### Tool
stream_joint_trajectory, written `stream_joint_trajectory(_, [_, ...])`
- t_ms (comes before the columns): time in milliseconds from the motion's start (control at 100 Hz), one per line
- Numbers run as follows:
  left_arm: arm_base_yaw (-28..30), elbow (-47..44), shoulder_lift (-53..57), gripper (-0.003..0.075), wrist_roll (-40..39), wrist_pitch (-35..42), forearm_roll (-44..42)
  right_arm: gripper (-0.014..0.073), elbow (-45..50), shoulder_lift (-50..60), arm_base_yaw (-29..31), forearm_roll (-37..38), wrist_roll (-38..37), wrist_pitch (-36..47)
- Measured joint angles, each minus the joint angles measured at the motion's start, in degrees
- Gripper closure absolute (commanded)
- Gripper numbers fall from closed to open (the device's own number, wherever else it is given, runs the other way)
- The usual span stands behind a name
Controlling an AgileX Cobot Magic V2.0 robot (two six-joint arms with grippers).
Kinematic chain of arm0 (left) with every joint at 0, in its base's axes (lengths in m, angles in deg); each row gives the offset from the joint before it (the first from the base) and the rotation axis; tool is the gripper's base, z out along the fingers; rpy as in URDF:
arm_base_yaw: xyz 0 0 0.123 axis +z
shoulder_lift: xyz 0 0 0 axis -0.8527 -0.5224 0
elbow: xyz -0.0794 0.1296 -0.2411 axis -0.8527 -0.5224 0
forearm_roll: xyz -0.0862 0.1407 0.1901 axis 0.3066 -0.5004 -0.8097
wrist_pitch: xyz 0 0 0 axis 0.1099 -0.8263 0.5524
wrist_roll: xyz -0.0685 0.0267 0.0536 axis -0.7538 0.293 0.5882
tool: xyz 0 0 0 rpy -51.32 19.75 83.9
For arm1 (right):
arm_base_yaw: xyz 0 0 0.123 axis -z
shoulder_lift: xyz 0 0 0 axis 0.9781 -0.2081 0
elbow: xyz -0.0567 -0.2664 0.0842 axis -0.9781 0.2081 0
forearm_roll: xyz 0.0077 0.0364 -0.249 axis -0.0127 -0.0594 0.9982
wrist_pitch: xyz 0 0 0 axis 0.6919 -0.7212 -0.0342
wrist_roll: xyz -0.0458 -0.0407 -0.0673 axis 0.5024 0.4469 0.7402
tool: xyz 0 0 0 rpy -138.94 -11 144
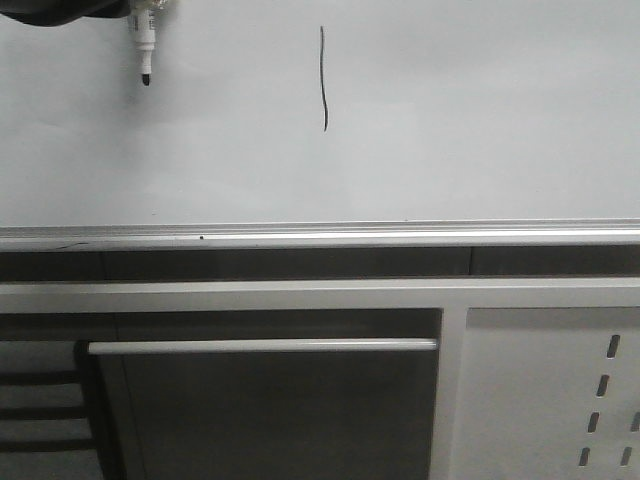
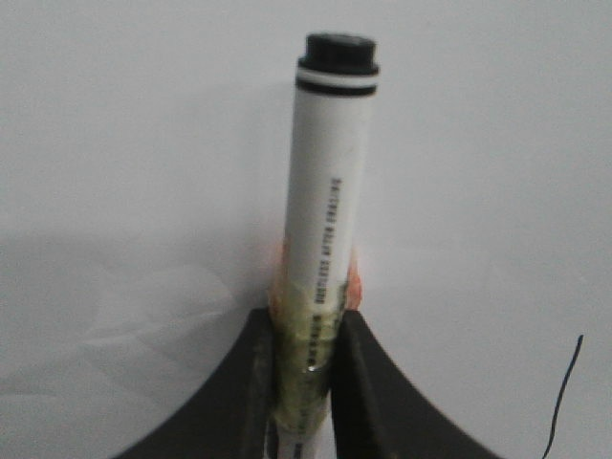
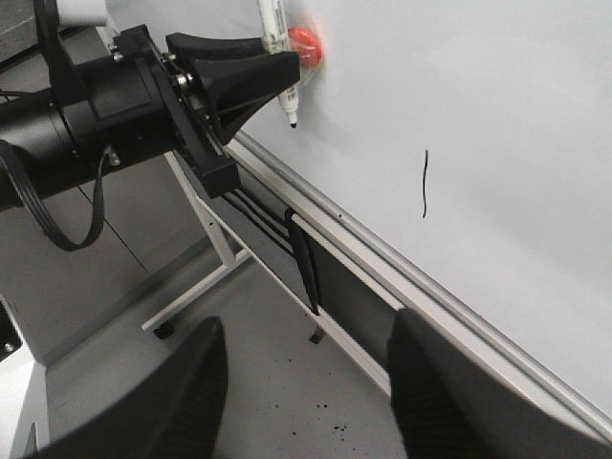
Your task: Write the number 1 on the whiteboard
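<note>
The whiteboard [image 1: 480,120] fills the upper front view, with its silver rail [image 1: 320,237] below. The number 1 [image 1: 323,80] is a thin wavy black stroke near the board's top centre; it also shows in the right wrist view [image 3: 425,182] and the left wrist view [image 2: 564,392]. My left gripper [image 2: 304,363] is shut on a white black-tipped marker [image 2: 330,191]. The marker [image 1: 144,45] points down at the board's top left, well left of the stroke. I cannot tell if its tip touches the board. My right gripper [image 3: 306,382] is open and empty, away from the board, over the floor.
A white perforated cabinet panel [image 1: 560,400] and a horizontal bar [image 1: 260,346] sit below the rail. The left arm's black body [image 3: 105,105] reaches in front of the board. The board's white stand legs [image 3: 206,277] and hanging black straps [image 3: 304,258] are beneath it.
</note>
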Motion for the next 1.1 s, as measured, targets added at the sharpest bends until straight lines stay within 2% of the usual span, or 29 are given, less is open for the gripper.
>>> stream_joint_trajectory(450, [0.0,0.0,0.0,0.0738,-0.3,0.0,-0.1,0.0248,0.0,0.0,0.0,0.0,0.0,0.1])
stream_joint_trajectory(830, [2.4,-0.1,0.0,0.0736,-0.3,-1.7,-2.5,0.0248,0.0,0.0,0.0,0.0,0.0,0.1])
stream_joint_trajectory(930, [2.5,-0.1,0.0,0.0671,-0.3,-2.1,-3.0,0.0249,0.0,0.0,0.0,0.0,0.0,0.1])
stream_joint_trajectory(1100, [3.0,-0.1,0.0,0.0435,-0.3,-2.3,-3.4,0.0249,0.0,0.0,0.0,0.0,0.0,0.1])
